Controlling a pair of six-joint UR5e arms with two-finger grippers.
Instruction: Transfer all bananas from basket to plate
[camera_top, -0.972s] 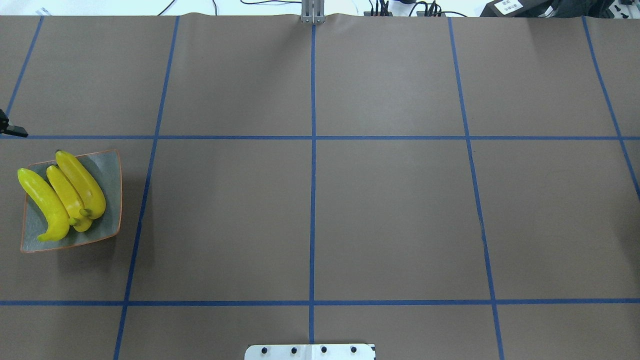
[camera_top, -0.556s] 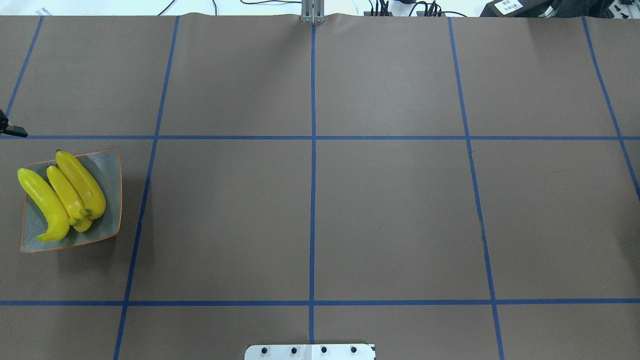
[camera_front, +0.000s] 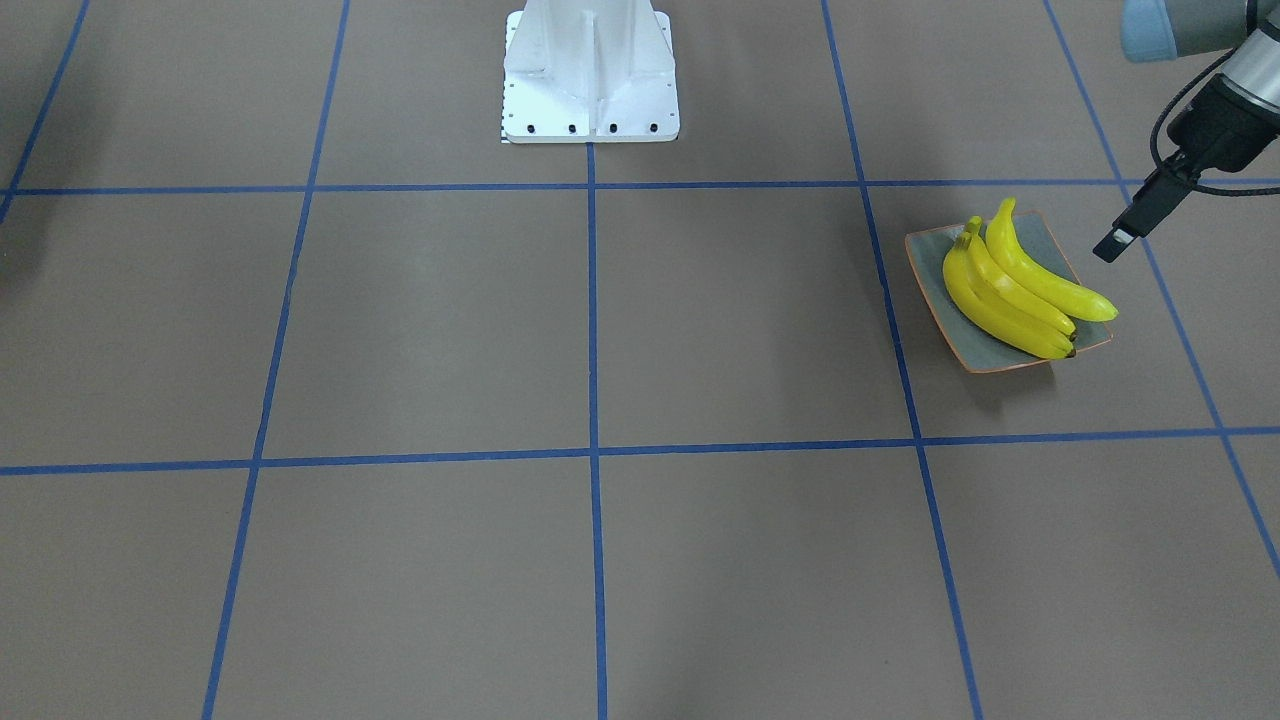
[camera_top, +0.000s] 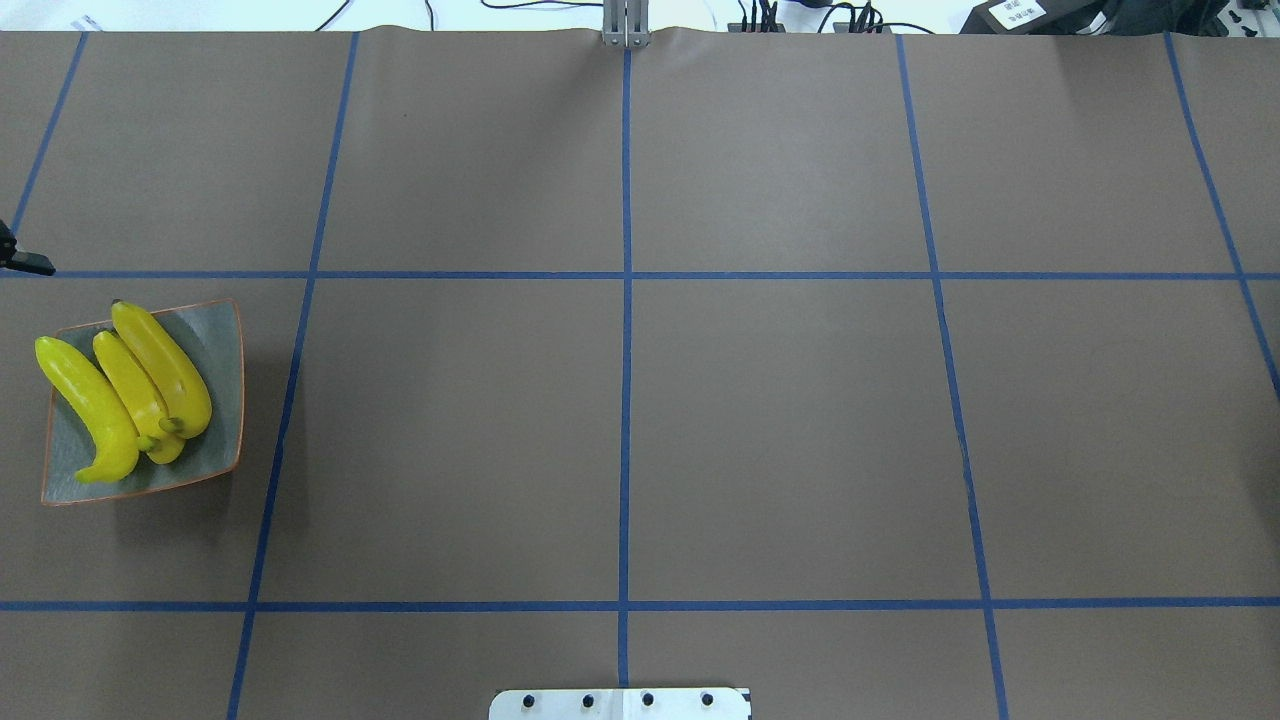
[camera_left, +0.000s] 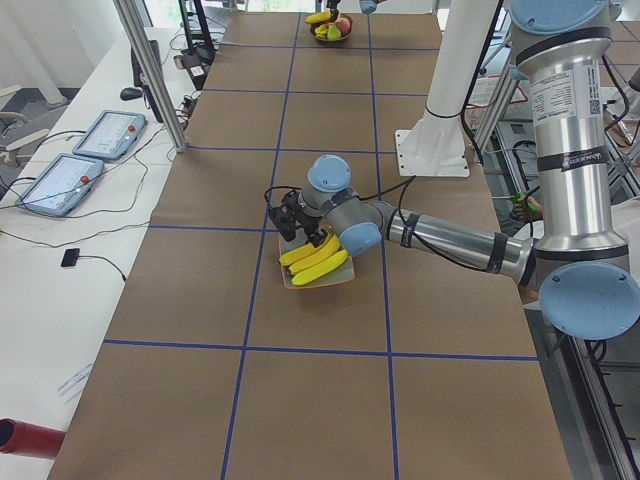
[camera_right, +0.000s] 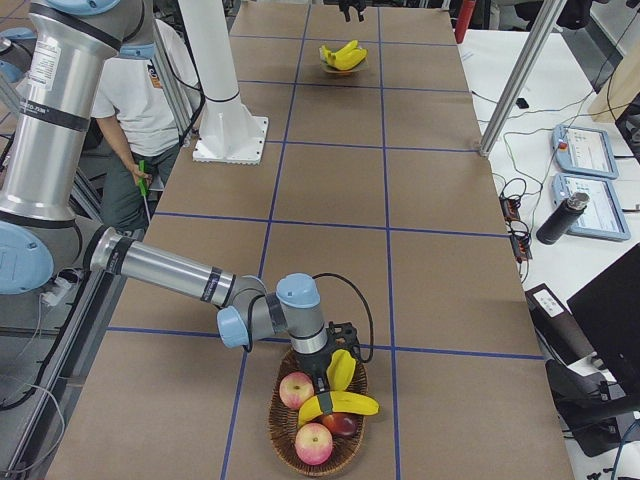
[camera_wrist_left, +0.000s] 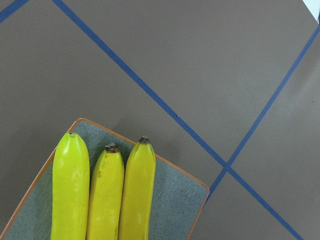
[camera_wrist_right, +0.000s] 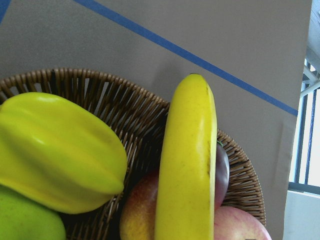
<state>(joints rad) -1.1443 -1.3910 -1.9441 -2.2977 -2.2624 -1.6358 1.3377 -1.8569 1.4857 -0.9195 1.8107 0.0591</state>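
Observation:
Three yellow bananas (camera_top: 130, 395) (camera_front: 1010, 290) (camera_wrist_left: 105, 195) lie side by side on the grey-green plate (camera_top: 215, 330) (camera_front: 925, 260) (camera_wrist_left: 175, 200) at the table's left end. My left gripper (camera_front: 1108, 247) (camera_top: 35, 265) (camera_left: 290, 215) hangs just beyond the plate's far outer corner, holding nothing; its jaws are not clear enough to read. Far right, a wicker basket (camera_right: 300, 455) (camera_wrist_right: 110, 95) holds one banana (camera_right: 340, 404) (camera_wrist_right: 187, 165) lying over other fruit. My right gripper (camera_right: 335, 340) sits low over the basket's middle, by that banana. It is open; I cannot tell whether it is starting to close.
The basket also holds red apples (camera_right: 297, 388), a dark fruit and a ridged yellow-green fruit (camera_wrist_right: 60, 150). The white robot base (camera_front: 590, 70) stands mid-table at my edge. A person (camera_right: 150, 90) stands behind the base. Tablets and cables lie on side tables.

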